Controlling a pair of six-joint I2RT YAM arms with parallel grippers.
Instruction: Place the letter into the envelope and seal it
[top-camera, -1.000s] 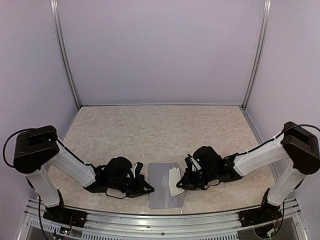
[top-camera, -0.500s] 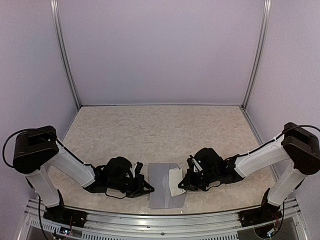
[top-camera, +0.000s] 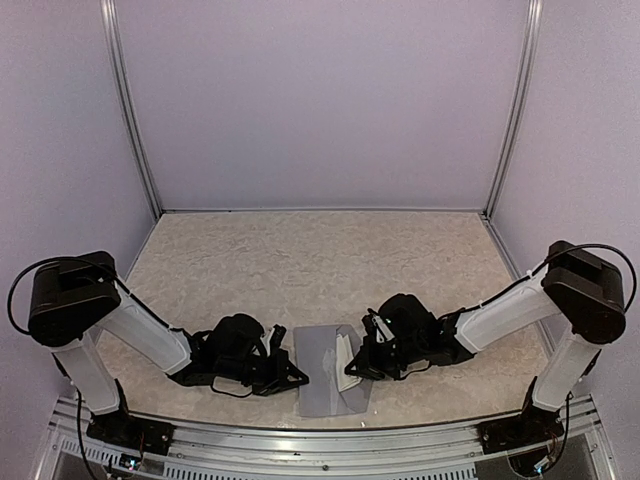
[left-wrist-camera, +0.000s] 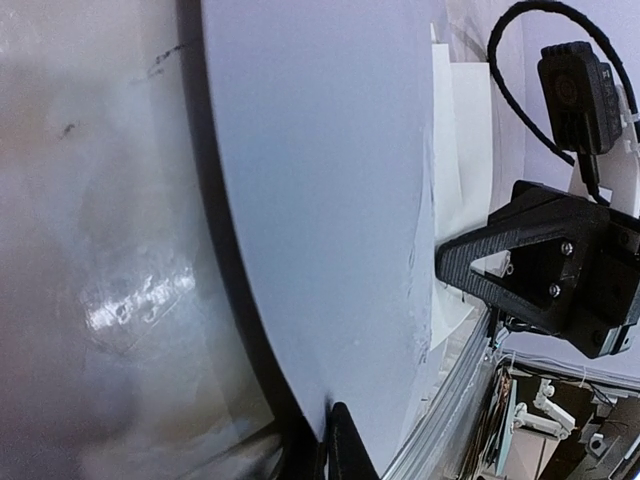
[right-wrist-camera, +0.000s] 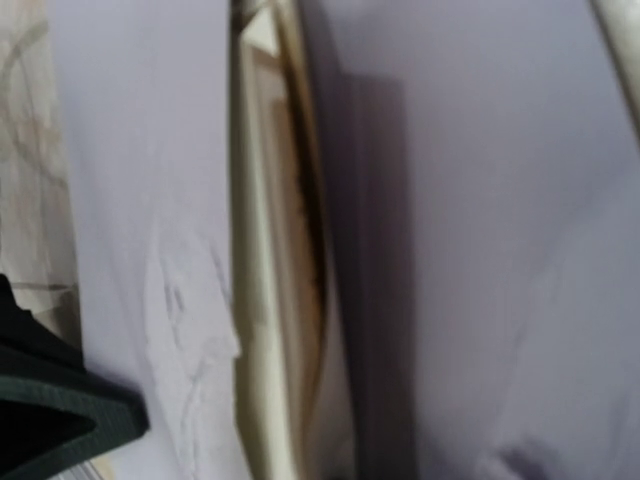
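Over the envelope (top-camera: 322, 390) — the letter (top-camera: 347, 364), held by the right gripper (top-camera: 359, 368).

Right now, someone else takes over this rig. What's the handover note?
Left gripper: at the left edge of the envelope, which looks lifted there. Grip can't be confirmed.
Right gripper: at the letter and seems to hold it, but the jaws are hidden.
Envelope: near the table edge, between the arms. The folded letter sits tilted over its right part, still plainly showing.
Done: letter is at the envelope.
Left: slide the letter in, close the flap, seal.
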